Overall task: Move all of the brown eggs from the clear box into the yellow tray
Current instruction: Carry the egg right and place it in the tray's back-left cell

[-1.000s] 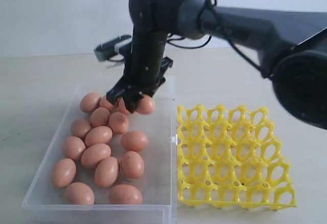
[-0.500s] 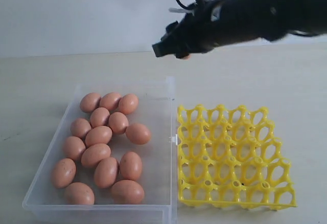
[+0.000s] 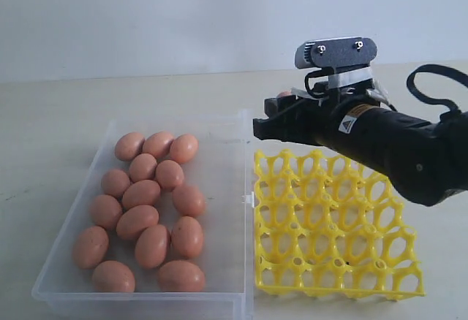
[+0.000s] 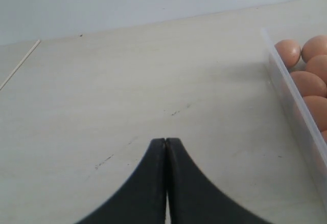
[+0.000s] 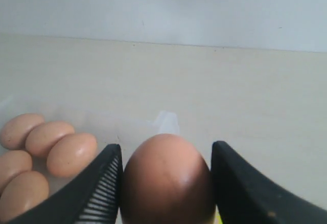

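Note:
Several brown eggs [image 3: 142, 210] lie in the clear box [image 3: 139, 302] on the left. The yellow tray [image 3: 329, 232] sits right beside the box, its cups empty where they show. My right gripper [image 3: 274, 126] hovers over the tray's far left corner, shut on one brown egg [image 5: 166, 180] held between both black fingers. Only a sliver of that egg [image 3: 284, 95] shows in the exterior view. My left gripper [image 4: 166, 141] is shut and empty over bare table beside the box wall [image 4: 291, 88], with eggs [image 4: 287, 52] just beyond it.
The pale tabletop [image 3: 58, 115] runs back to a plain white wall [image 3: 146, 20]. My right arm's dark body [image 3: 395, 145] hangs over the far right part of the tray. Box and tray nearly touch along one side.
My right gripper rose from the far end of the clear box with an egg, swung right and came down over the tray's far left corner. A few eggs in the box shifted slightly.

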Available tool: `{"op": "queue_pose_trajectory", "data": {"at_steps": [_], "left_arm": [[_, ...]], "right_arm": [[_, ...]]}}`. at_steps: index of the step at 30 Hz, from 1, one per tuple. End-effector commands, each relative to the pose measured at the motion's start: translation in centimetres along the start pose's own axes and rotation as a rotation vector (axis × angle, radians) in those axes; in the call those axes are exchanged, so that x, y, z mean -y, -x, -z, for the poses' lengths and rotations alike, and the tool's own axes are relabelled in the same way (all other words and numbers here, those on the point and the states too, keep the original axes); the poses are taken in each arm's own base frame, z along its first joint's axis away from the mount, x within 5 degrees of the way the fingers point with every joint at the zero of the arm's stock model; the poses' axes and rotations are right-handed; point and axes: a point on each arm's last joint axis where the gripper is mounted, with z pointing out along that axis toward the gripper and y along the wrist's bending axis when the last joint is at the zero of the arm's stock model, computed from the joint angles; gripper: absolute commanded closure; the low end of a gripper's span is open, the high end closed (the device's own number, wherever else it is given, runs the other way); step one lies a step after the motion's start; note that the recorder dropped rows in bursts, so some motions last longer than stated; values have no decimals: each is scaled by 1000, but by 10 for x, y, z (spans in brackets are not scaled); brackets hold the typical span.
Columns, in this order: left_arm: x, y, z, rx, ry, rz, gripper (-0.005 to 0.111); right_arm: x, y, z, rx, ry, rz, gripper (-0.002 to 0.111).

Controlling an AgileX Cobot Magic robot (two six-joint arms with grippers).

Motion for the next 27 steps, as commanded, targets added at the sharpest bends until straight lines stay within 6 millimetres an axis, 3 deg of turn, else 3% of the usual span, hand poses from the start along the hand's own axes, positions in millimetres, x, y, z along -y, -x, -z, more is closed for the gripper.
{"op": "queue_pose_trajectory", "data": {"at_steps": [1,8,17,27], "left_arm": [[0,2,1,19,-5,6,107],[0,2,1,19,-5,6,107],[0,2,1,19,-5,6,107],[0,2,1,19,-5,6,107]], "right_arm": [[2,-14,-11,2,5,-27,108],[3,-39,-25,-56,19,-29,108],[2,-49,-45,-36,41,-1,107],[2,-56,-52,-62,46,94,63]]}}
